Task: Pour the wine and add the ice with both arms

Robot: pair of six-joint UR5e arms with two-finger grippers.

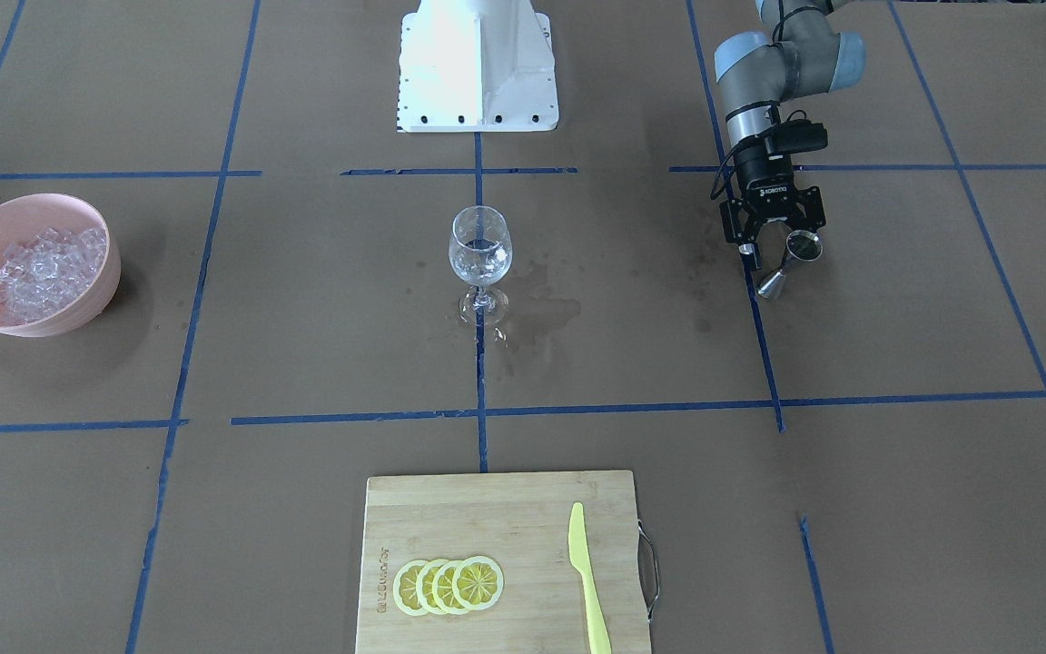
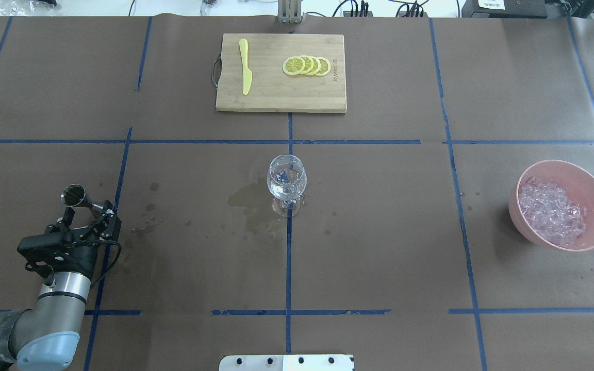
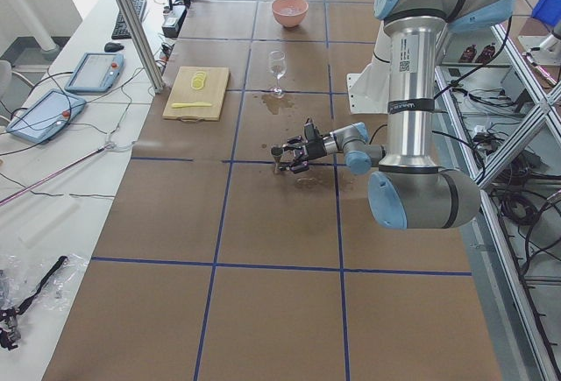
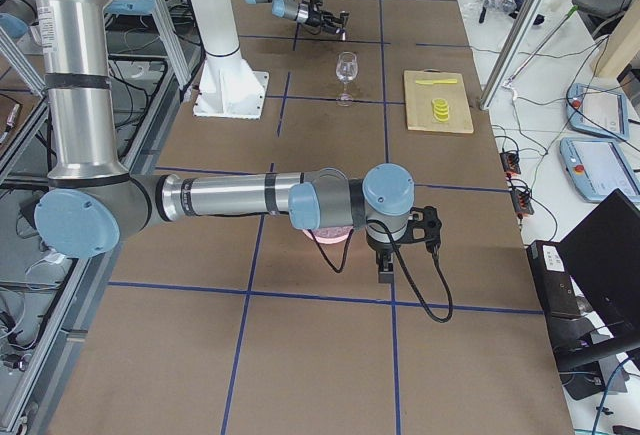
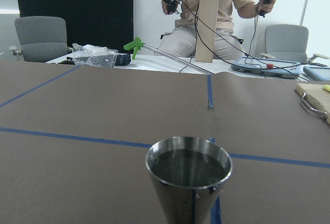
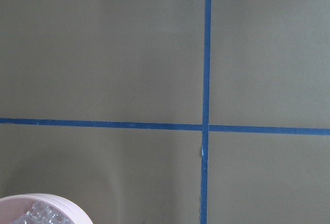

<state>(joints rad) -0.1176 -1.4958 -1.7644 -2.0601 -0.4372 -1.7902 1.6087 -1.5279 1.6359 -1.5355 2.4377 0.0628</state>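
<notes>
The wine [image 1: 479, 267] shows as a little clear liquid in the bottom of the wine glass [image 2: 286, 178], which stands upright at mid-table on a line of blue tape [image 2: 289, 257]. Nearest the robot is the white base block [image 2: 286, 362], at the middle of the near edge. On the near left, the left arm [image 2: 54, 304] reaches forward and low. The left gripper [image 2: 86, 211] is closing around a steel jigger [image 5: 188, 180], whose open cup is uppermost in the wrist view. The cup's inside looks dark and glossy, but I cannot tell whether liquid is in it. Small dark drops [image 2: 150, 208] spot the brown paper just right of that gripper. Farther in, a wet patch [image 2: 245, 198] spreads on the paper and touches the glass's foot on its left side. Level with the glass and well apart on the right, a pink bowl [image 2: 593, 193] holds a heap of ice [image 2: 549, 208], clear glassy cubes. The right arm [image 4: 230, 198] shows only from the table's right end, stretched out to the right of the bowl. The right gripper [image 4: 384, 267] points down just beside the bowl, and I cannot tell whether its fingers are apart or together. Its wrist camera catches only the bowl's rim and a few cubes in a lower corner. At the middle of the far edge lies a wooden cutting board [image 2: 276, 95]. It bears four overlapping lemon slices [image 2: 307, 66] toward its right and a yellow knife [image 2: 245, 72] toward its left, the two apart. Beyond the table, a person [image 5: 216, 13] in a tan top sits with a cabled device in each raised hand.
</notes>
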